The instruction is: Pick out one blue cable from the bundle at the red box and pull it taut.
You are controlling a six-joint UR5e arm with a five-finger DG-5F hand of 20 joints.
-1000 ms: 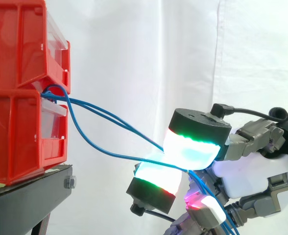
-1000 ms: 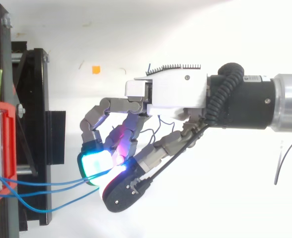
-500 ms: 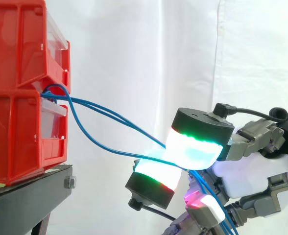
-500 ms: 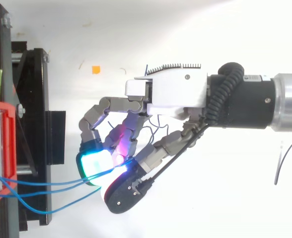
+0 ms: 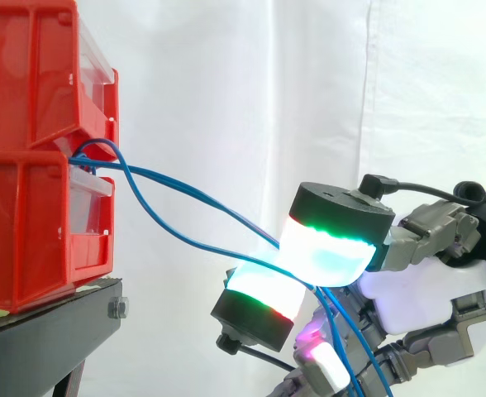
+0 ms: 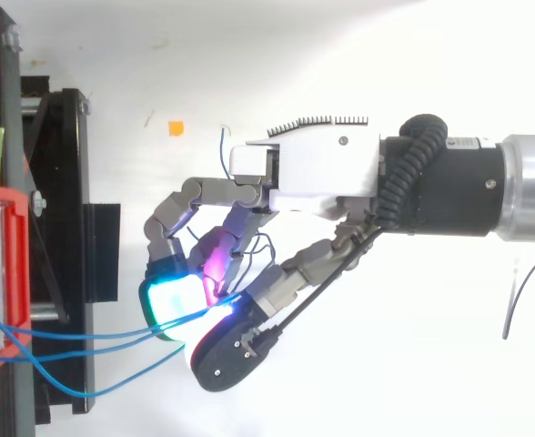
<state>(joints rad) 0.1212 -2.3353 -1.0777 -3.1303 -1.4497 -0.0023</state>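
A magenta-lit fingertip (image 6: 215,266) has moved slightly outward than a second ago. At the left, two stacked red bins (image 5: 28,157) sit on a black stand (image 5: 45,331). Blue cables (image 5: 181,190) emerge from between the bins and sag rightward into the hand (image 6: 304,173), whose fingers (image 5: 326,248) pinch them.

- My robot hand (image 6: 304,173) is white and grey; its pads (image 5: 321,252) glow cyan, green and magenta.
- The cables (image 5: 156,176) are blue.
- The bins (image 5: 28,207) are red, the stand (image 5: 45,339) black.
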